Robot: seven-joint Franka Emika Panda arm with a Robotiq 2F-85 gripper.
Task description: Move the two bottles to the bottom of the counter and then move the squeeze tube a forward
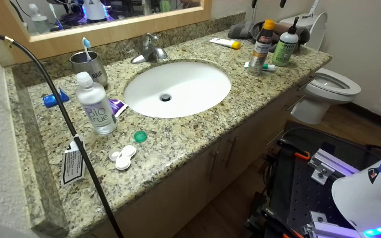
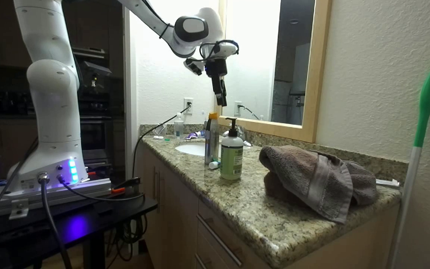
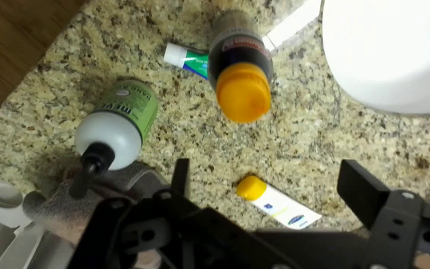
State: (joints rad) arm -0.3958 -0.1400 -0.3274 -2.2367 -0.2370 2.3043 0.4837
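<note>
The whitish bottle with green label and black pump (image 1: 284, 49) stands upright on the granite counter (image 1: 190, 138). It also shows in the wrist view (image 3: 125, 108). The slim dark bottle with orange cap (image 1: 261, 49) stands upright beside it, nearer the sink; the wrist view shows it from above (image 3: 242, 74). A white squeeze tube with yellow cap (image 3: 282, 205) lies flat near the back wall. My gripper (image 2: 221, 101) hangs high above the counter. In the wrist view its fingers (image 3: 269, 181) are wide apart with nothing between them; the yellow-capped tube lies on the counter below.
A green-and-white tube (image 3: 197, 63) lies against the slim bottle's base, partly hidden by it. A grey-brown towel (image 2: 312, 179) lies behind the pump bottle. The oval sink (image 1: 184, 89), faucet (image 1: 150, 49), steel cup (image 1: 93, 67) and clear bottle (image 1: 96, 105) stand along the counter.
</note>
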